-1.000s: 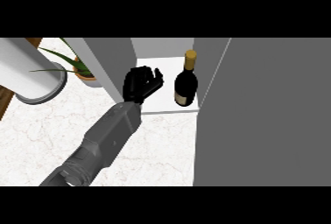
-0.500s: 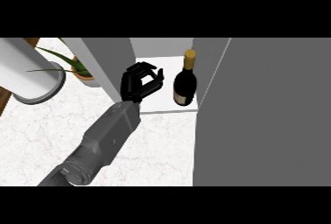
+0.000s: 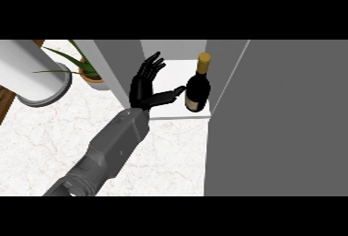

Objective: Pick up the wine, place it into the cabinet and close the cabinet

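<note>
Standing upright in the cabinet [image 3: 178,73], dark wine bottle [image 3: 196,91]; gold-capped.

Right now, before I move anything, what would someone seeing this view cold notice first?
The dark glass wine bottle with a gold cap stands upright on the white shelf inside the grey cabinet, at upper centre. Just left of it is the black left hand, open with fingers straight and thumb towards the bottle. The wide grey cabinet door stands open, filling the right side.
</note>
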Tool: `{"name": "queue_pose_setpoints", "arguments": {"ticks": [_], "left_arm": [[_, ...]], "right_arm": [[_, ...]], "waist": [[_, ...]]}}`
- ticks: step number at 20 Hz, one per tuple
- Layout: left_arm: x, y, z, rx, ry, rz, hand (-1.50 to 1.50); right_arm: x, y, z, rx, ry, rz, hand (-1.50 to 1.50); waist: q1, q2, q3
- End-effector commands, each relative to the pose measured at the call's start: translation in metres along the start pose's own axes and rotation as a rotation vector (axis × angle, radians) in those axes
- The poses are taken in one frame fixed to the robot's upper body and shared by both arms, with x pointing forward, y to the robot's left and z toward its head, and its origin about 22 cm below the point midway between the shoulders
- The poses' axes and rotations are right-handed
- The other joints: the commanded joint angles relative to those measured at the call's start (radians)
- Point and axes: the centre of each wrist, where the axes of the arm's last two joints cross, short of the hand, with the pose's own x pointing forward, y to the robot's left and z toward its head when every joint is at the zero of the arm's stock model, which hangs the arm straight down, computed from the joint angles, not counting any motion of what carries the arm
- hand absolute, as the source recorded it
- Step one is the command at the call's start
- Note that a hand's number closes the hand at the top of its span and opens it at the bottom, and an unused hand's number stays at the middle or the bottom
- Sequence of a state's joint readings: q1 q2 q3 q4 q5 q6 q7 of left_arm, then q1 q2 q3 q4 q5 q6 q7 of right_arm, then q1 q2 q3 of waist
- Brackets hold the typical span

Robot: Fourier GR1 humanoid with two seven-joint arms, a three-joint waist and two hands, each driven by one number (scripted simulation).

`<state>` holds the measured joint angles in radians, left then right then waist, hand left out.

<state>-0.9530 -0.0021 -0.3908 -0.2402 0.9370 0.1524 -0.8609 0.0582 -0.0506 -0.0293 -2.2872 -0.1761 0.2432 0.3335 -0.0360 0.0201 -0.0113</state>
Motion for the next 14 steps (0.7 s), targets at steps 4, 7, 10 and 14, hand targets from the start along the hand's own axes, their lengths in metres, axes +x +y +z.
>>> {"name": "queue_pose_setpoints", "arguments": {"ticks": [4, 7, 10, 14], "left_arm": [[0.002, 0.013, 0.007, 0.03, -0.029, -0.036, -1.5], [0.001, 0.006, 0.02, -0.038, -0.028, -0.027, -1.5], [0.007, -0.009, 0.038, -0.129, 0.015, 0.012, -1.5], [0.024, -0.002, 0.058, -0.226, 0.035, 0.026, -1.5]], "right_arm": [[-0.016, 0.005, -0.004, -0.009, 0.025, 0.001, -1.5], [0.0, 0.006, 0.011, 0.004, 0.014, -0.007, -1.5], [0.003, -0.004, -0.004, -0.035, 0.007, 0.012, -1.5], [0.02, 0.01, 0.009, -0.034, 0.003, 0.002, -1.5]], "waist": [[0.058, -0.029, 0.012], [0.059, -0.033, 0.012], [0.079, -0.037, 0.013], [0.083, -0.044, 0.012]]}}
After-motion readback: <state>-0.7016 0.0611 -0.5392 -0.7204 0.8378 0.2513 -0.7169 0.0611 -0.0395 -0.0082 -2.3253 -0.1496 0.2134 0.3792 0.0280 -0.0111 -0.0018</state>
